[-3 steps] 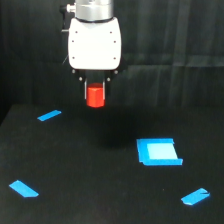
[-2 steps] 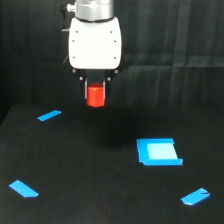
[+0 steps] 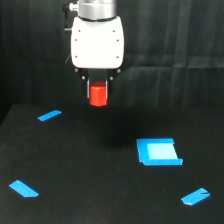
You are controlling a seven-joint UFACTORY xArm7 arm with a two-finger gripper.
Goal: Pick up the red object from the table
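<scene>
The block (image 3: 98, 95) hangs in the air, clamped between the two dark fingers of the gripper (image 3: 98, 93), well above the table (image 3: 100, 200) and clear of it. It is a small solid red-orange piece with a matte, even surface. From this view it reads as a short upright prism: its flat top sits level, its sides run straight down, and its long axis, if it has one, looks vertical, though the facets are too blurred to count. One finger (image 3: 88, 90) presses its left side and the other its right; the lower half of the block sticks out below the fingertips.

Above the fingers is the gripper's white body (image 3: 97, 42), a smooth, glossy, rounded box with small dark screws along its edges, topped by a metallic grey collar (image 3: 95, 7).

The table is flat, matte black. On it lie flat blue pieces. A thin strip (image 3: 49, 115) lies far left, slanting up to the right. A second strip (image 3: 23, 189) lies near left, slanting down to the right. A third strip (image 3: 195, 196) lies near right. A square patch (image 3: 158, 151) with a paler centre lies right of middle, well apart from the block. Behind everything hangs a black curtain (image 3: 175, 45) with soft vertical folds.
</scene>
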